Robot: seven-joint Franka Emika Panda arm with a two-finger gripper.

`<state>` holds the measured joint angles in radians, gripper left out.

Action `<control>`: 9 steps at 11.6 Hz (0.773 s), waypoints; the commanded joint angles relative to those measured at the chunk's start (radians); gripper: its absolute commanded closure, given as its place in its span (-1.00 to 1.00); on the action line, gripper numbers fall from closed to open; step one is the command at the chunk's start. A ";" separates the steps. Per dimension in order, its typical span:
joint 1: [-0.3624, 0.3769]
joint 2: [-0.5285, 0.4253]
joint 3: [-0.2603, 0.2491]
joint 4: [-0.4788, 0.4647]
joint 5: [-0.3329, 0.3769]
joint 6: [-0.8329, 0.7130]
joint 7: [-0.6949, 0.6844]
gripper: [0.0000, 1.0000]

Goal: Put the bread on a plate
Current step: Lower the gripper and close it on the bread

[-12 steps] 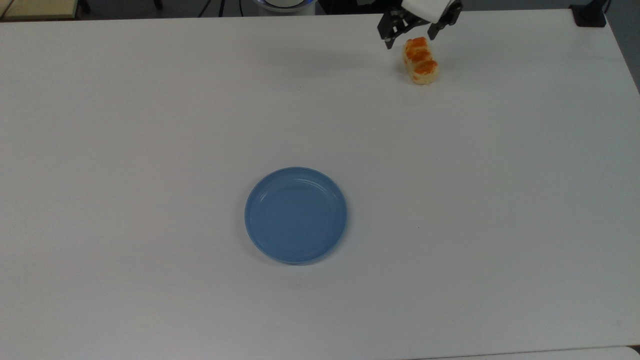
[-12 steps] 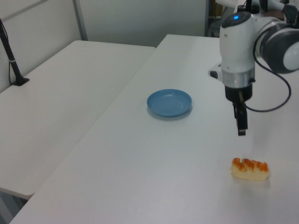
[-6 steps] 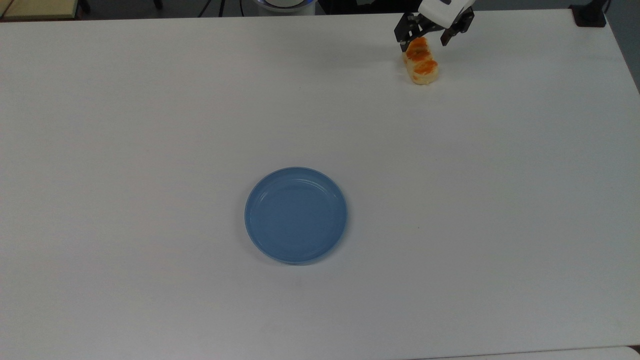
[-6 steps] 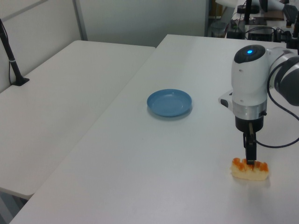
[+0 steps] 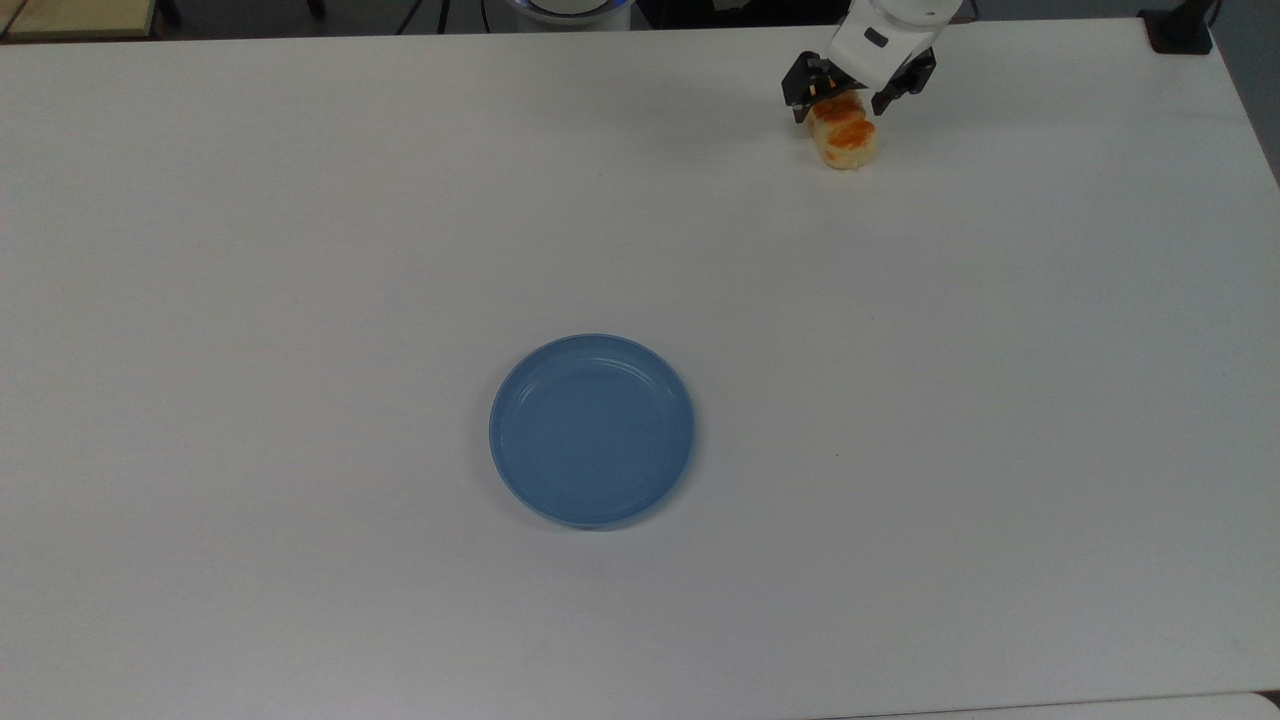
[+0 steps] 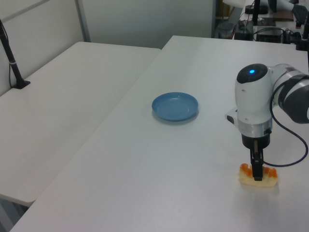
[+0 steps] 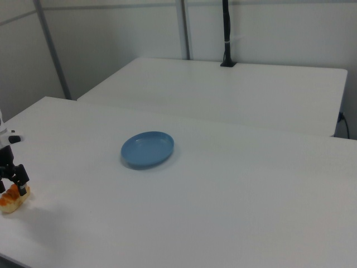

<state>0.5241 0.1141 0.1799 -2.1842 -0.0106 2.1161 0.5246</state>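
Observation:
The bread point(image 5: 850, 142) is a pale-yellow roll with orange-brown glazed bumps, lying on the white table near the top view's far edge, right of centre. My gripper point(image 5: 841, 100) is down over the roll's far end, open, one finger on each side of it. In the left view the fingers point(image 6: 257, 170) reach down to the bread point(image 6: 270, 177). The right view has the gripper point(image 7: 13, 183) just above the bread point(image 7: 9, 203) at the right view's lower left. The blue plate point(image 5: 592, 430) lies empty mid-table, well apart from the gripper, also seen as plate point(image 6: 175, 106) and plate point(image 7: 148, 149).
A black clamp base point(image 5: 1180, 30) stands at the table's far right corner in the top view. A second white table point(image 6: 63, 96) adjoins, carrying a black pole point(image 6: 12, 63). The white tabletop point(image 5: 300, 300) stretches wide around the plate.
My gripper has moved over the bread and come down from well above the table until its open fingers straddle the roll. Bread and plate have not moved.

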 commanded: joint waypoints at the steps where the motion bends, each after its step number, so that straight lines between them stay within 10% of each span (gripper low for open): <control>1: 0.010 0.027 0.012 -0.012 0.011 0.030 0.025 -0.97; 4: 0.001 0.019 0.012 0.001 0.009 0.027 0.025 0.25; 9: -0.123 -0.008 0.012 0.208 0.009 -0.172 -0.029 0.38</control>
<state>0.4857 0.1311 0.1907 -2.0910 -0.0107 2.0626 0.5364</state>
